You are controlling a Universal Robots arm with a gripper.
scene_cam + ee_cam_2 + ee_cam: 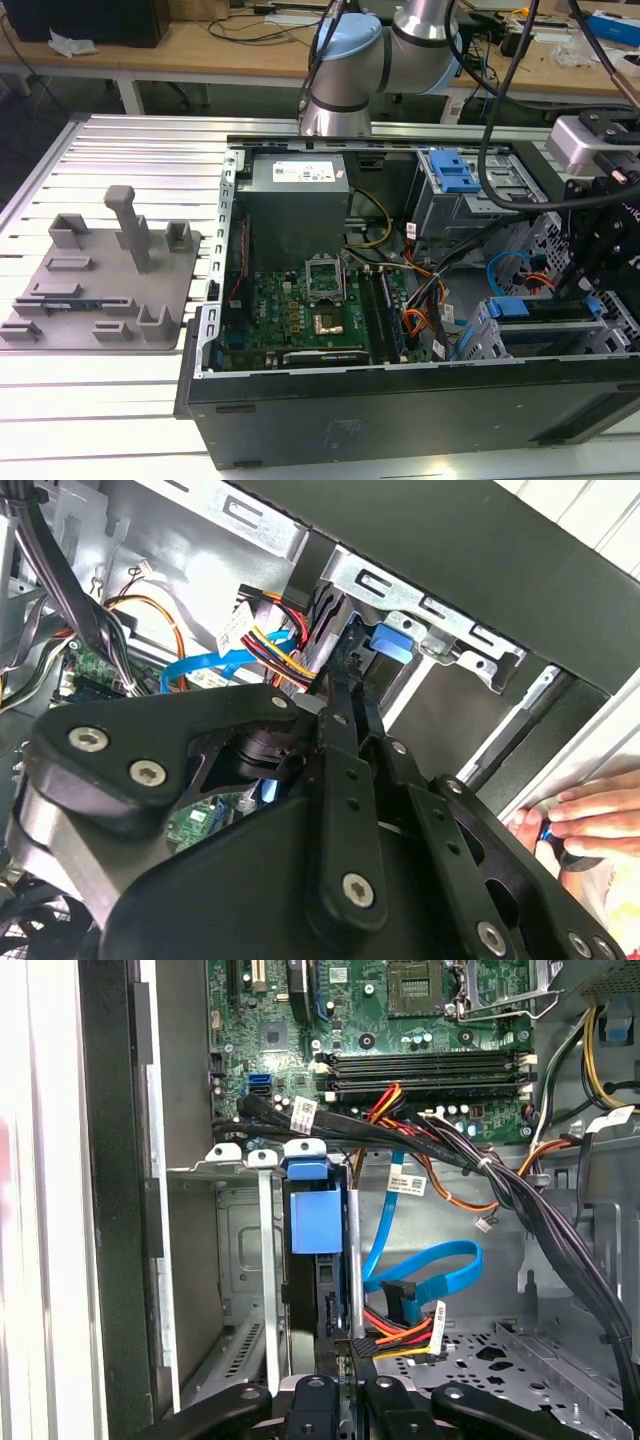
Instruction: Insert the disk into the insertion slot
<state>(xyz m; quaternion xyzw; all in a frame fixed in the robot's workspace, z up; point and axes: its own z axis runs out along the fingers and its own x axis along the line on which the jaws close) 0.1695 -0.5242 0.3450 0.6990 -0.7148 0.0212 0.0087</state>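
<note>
The disk (318,1222) stands edge-on inside the insertion slot (238,1260), a grey sheet-metal cage at the case's front corner. Its blue carrier end faces the motherboard. In the exterior view the disk (540,306) shows as a blue strip across the cage (492,345) at the exterior view's right. My gripper (346,1352) reaches into the cage with its black fingers (338,710) drawn close together on the disk's near edge. In the second wrist view the blue carrier tab (390,640) lies just past the fingertips, inside the cage (445,630).
The open computer case (300,420) holds a motherboard (310,320), a power supply (295,200) and bundled cables (450,1150) close beside the cage. A second bay with a blue latch (455,172) sits further back. A person's hand (590,815) rests outside the case wall. A grey fixture plate (100,280) lies at the exterior view's left.
</note>
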